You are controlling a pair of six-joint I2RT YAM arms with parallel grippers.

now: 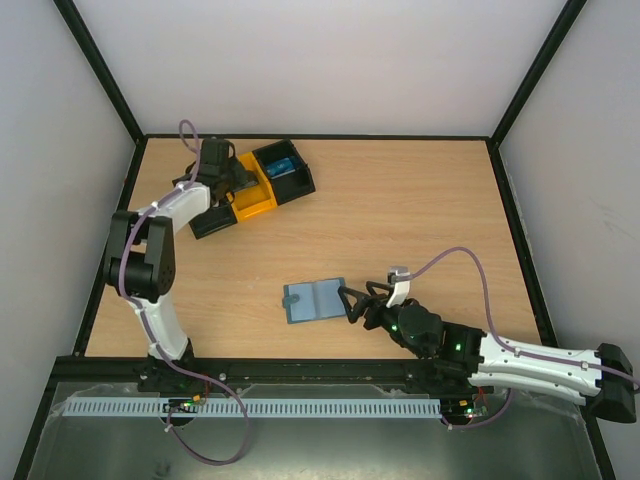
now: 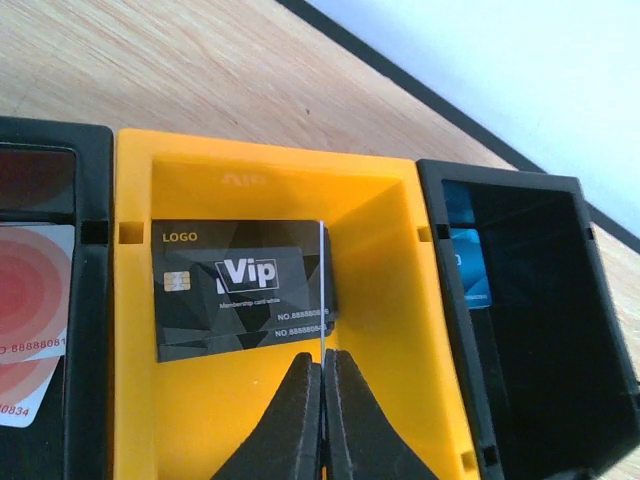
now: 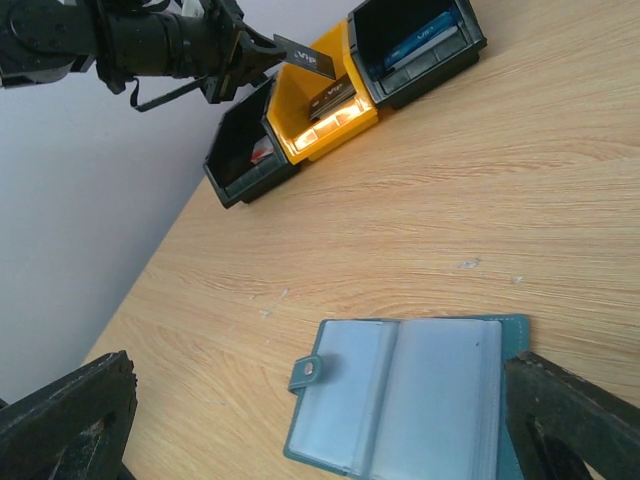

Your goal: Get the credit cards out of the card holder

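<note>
The blue-grey card holder lies open on the table; its clear pockets show no card. My right gripper is open, its wide jaws at the holder's right edge, empty. My left gripper is shut on a black VIP credit card, seen edge-on in the left wrist view, over the tray's orange compartment. Two black VIP cards lie in that compartment. A red card lies in the left black compartment, a blue card in the right one.
The black-and-orange three-compartment tray stands at the back left of the table, near the black frame edge. White walls enclose the table on three sides. The left arm stretches along the left side.
</note>
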